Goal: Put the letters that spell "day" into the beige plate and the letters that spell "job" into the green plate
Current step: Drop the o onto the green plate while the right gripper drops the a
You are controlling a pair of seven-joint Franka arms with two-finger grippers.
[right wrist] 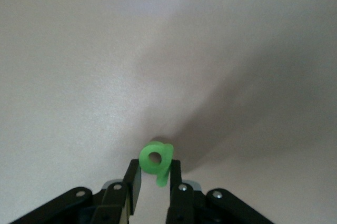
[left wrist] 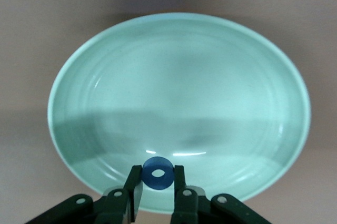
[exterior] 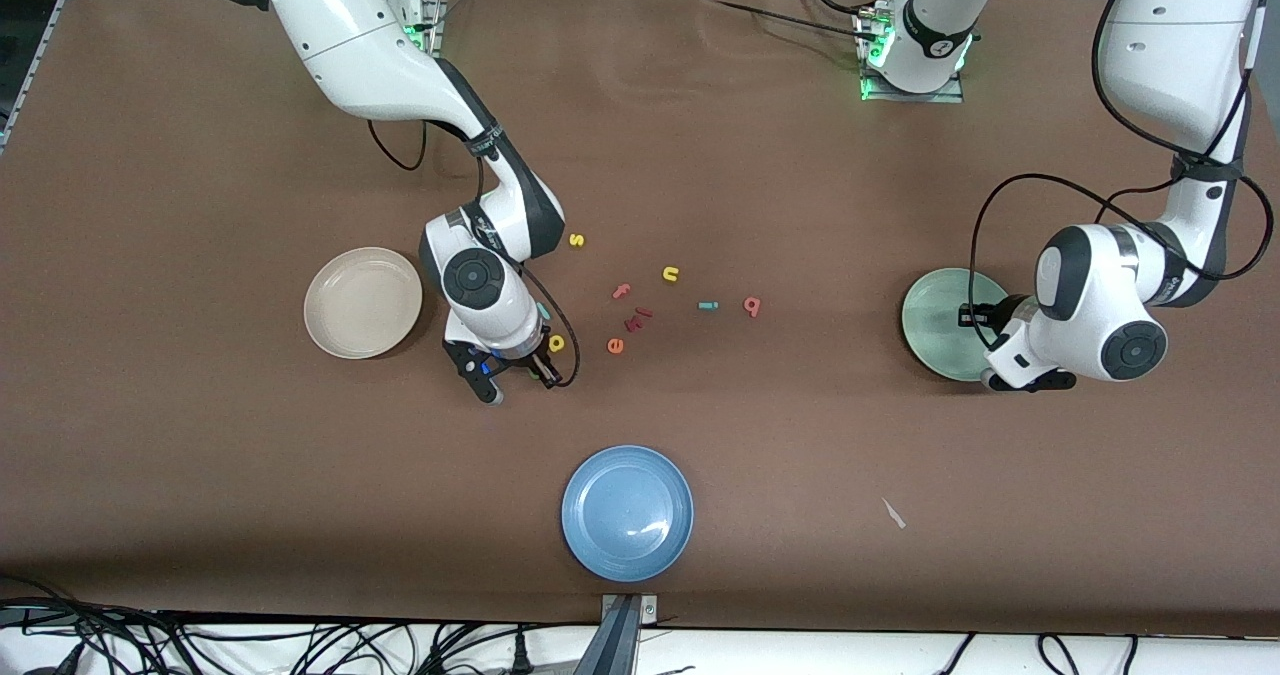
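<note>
The right gripper [right wrist: 154,177], clamped on the green "d" [right wrist: 156,160], sits just beside the yellow "a". The left gripper [left wrist: 158,188] clamps the blue "o" [left wrist: 158,173] over the green plate [left wrist: 179,92].

A first plate [exterior: 362,302] lies mid-frame at the right arm's end of the desk [exterior: 200,475], a second plate [exterior: 935,325] at the left arm's end, and a third plate [exterior: 627,513] low in mid-frame. Between the first two, letters are scattered: "s" [exterior: 576,240] highest in the frame, then "u" [exterior: 670,274], "f" [exterior: 621,291], "j" [exterior: 708,306] beside "b" [exterior: 752,305], and lowest "e" [exterior: 615,346] and "a" [exterior: 556,342]. The right gripper [right wrist: 154,174], just beside "a", has "d" [right wrist: 156,162] between its jaws at the desk. The left gripper [left wrist: 158,182] has "o" [left wrist: 158,173] between its jaws over the second plate.
</note>
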